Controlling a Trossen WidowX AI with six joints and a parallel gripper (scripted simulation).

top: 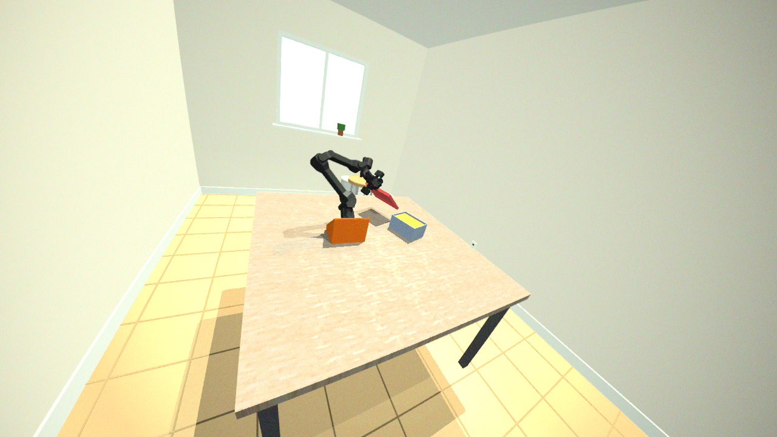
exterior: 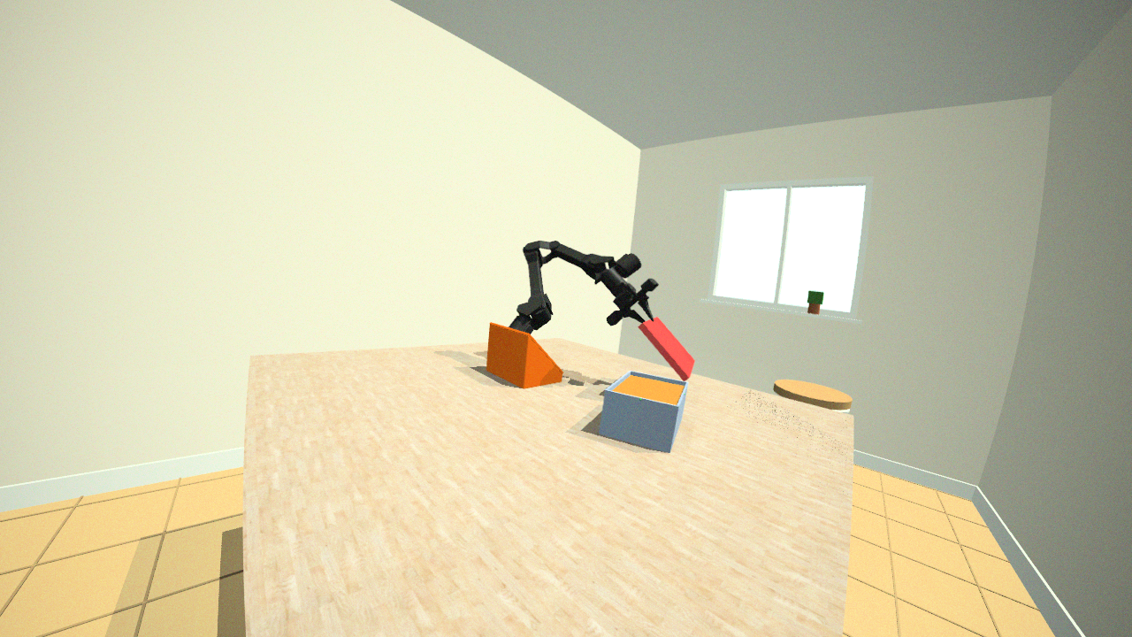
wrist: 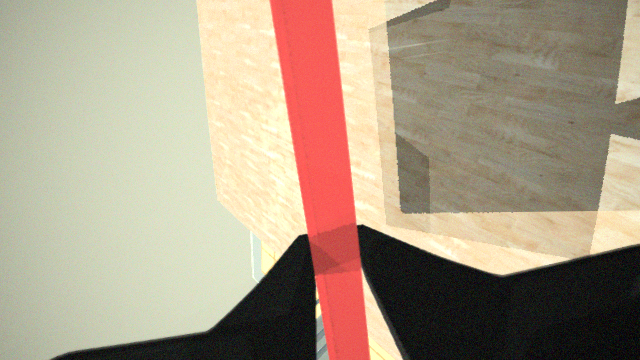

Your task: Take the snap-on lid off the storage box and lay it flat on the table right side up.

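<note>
The lid, a flat red slab (top: 386, 198) (exterior: 668, 349) (wrist: 320, 125), is off the box and hangs in the air, steeply tilted. My gripper (exterior: 646, 319) (wrist: 331, 239) is shut on one end of it, with a dark finger on each side. The storage box (top: 406, 230) (exterior: 639, 420) is blue-grey and stands open on the table, with yellow-orange showing inside. The lid is behind the box in the exterior view, with its lower end above the level of the table. The box does not show in the wrist view.
An orange wedge-shaped block (top: 348, 230) (exterior: 510, 356) stands on the table (top: 380, 304) (exterior: 443, 507) by the arm's base. The lid's dark shadow (top: 373, 216) (wrist: 505, 110) falls on the table. A round-topped stool (exterior: 812, 393) stands beyond the table's edge.
</note>
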